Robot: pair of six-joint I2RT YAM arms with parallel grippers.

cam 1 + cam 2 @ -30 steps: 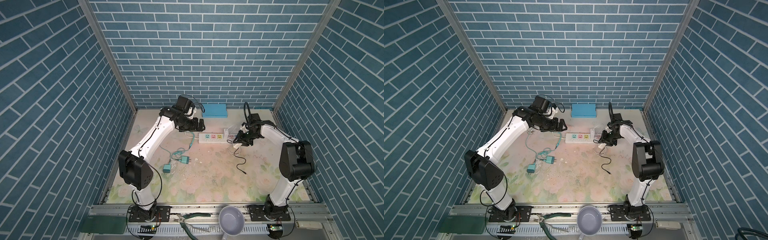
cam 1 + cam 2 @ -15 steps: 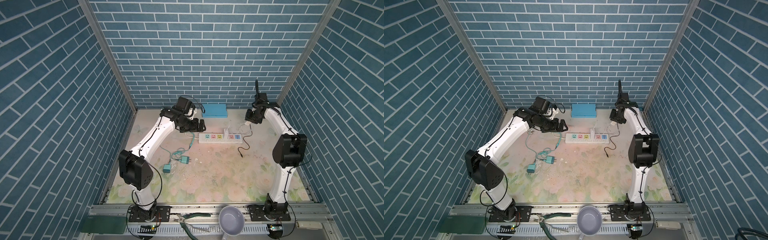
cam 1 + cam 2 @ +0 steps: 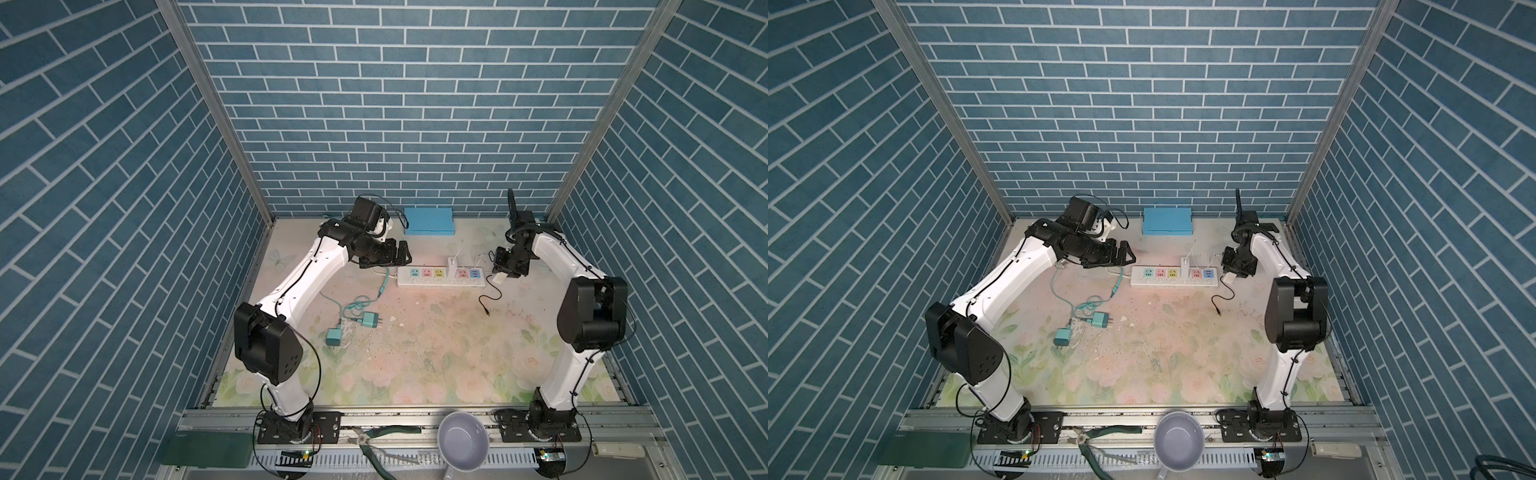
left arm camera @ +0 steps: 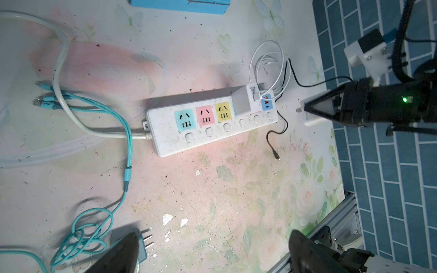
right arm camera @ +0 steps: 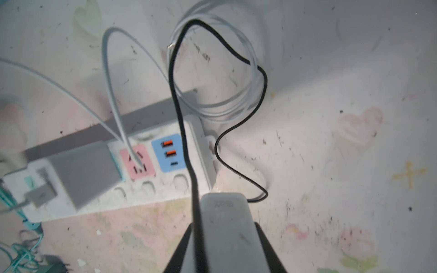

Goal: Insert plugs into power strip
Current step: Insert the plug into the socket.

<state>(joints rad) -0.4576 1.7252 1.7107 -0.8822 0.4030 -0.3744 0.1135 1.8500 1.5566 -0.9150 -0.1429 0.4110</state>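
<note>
Faint grey lettering on the end face of the white cube-shaped plug [image 5: 224, 208], too blurred to read in the right wrist view. Small grey print on the side of a second white cube plug [image 4: 243, 101], too small to read in the left wrist view.

Right hand [image 3: 503, 277]: clamped tight on the first white plug, with a thin black cable [image 3: 487, 299] running alongside it and down onto the surface [image 3: 415, 353]. Sits lower than half a second ago, when raised near the far wall. Hangs now just right of the right end of the long white power strip [image 3: 440, 277], near but not touching. A second ago, covered that end. Points the plug's metal prong toward the strip in the left wrist view.

Left hand [image 3: 404, 257]: fingers wide apart, holding nothing, in the same spot as before, above the surface just beyond the strip's left end.

Strip unmoved, lying left to right across the far middle of the surface, showing socket faces in teal, pink, yellow and pink, then a blue panel [image 5: 169, 152] with orange ports. Second white plug seated between the yellow face and the right-hand pink one, its white cable [image 5: 222, 110] looped behind.

Mint-teal cube plug [image 3: 368, 320] and other mint-teal plug [image 3: 333, 336] unmoved too, loose on the surface to the near left of the strip, well apart from both hands, with teal cables [image 3: 353, 305] tangled beside them. Light-blue flat box [image 3: 429, 221] against the far wall.
</note>
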